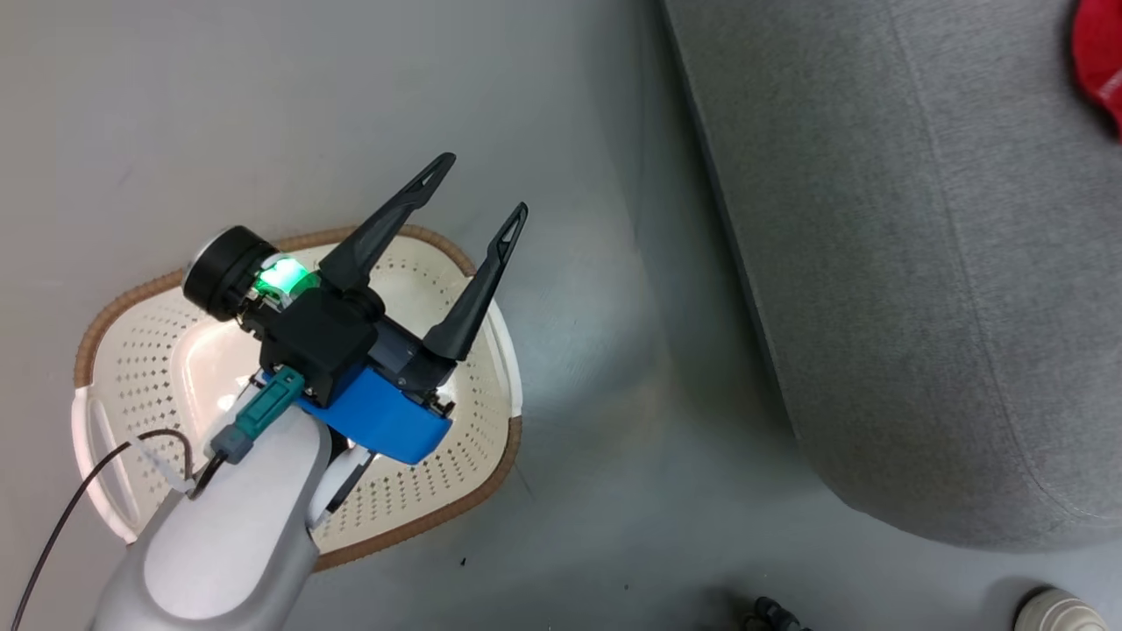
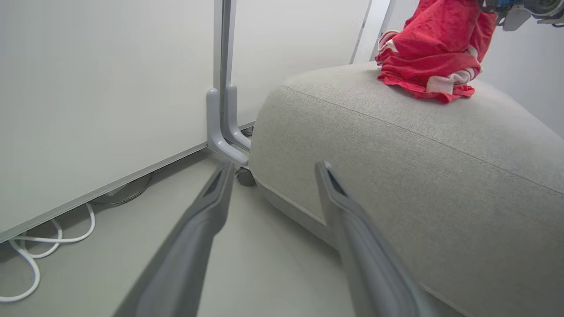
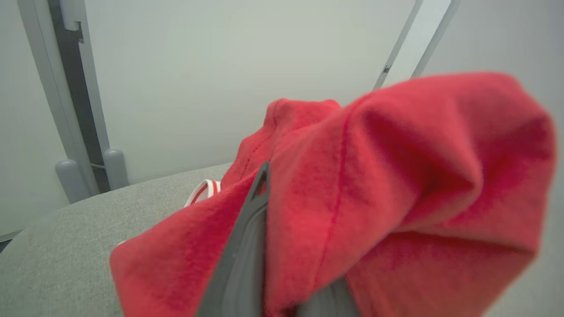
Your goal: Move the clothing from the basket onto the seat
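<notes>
The cream basket [image 1: 131,368] with its brown rim stands on the floor at the lower left, and the part of its inside that shows holds nothing. My left gripper [image 1: 485,184] hangs open above it, with nothing between its fingers [image 2: 211,198]. To the right lies the grey seat [image 1: 920,307]. A heap of red clothing [image 2: 432,53] with white stripe trim rests on the seat's top [image 2: 396,145]. My right gripper [image 3: 304,198] is shut on red clothing [image 3: 396,176], which drapes over its fingers [image 3: 246,246] just above the seat [image 3: 66,246].
White wall panels and a grey post foot [image 2: 224,136] stand beside the seat's end. White cables [image 2: 44,246] lie on the floor by the wall. A pale rounded thing [image 1: 1056,609] and a dark one [image 1: 776,613] sit at the head view's bottom edge.
</notes>
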